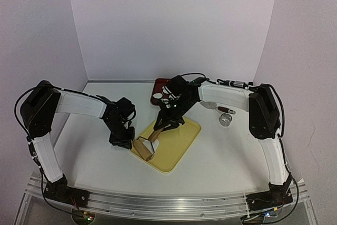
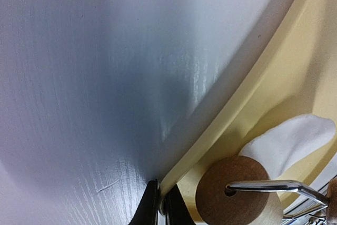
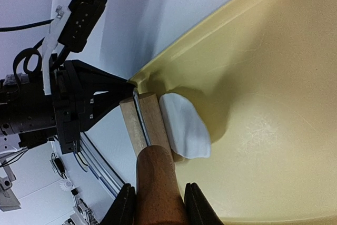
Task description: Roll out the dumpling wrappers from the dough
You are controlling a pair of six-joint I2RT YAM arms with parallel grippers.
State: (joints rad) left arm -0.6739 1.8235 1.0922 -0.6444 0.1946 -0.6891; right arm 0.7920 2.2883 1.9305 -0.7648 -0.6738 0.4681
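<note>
The dough (image 3: pixel 185 126) is a flattened white patch on the yellow board (image 1: pixel 181 138), pressed against a small wooden roller (image 3: pixel 143 122). It also shows in the top view (image 1: pixel 154 144) and the left wrist view (image 2: pixel 289 140). My right gripper (image 3: pixel 158 206) is shut on the roller's brown wooden handle (image 3: pixel 157 177), above the board's near-left part (image 1: pixel 162 126). My left gripper (image 2: pixel 162 206) is shut on the board's rim at its left corner (image 1: pixel 122 142). A few round white dumpling wrappers (image 1: pixel 158 97) lie on a dark red tray (image 1: pixel 157 84), partly hidden by my right arm.
A small metal ring cutter (image 1: pixel 226 120) and a brown-handled tool (image 1: pixel 226 110) lie on the white table right of the board. The red tray stands at the back, just behind the board. The enclosure walls rise on three sides.
</note>
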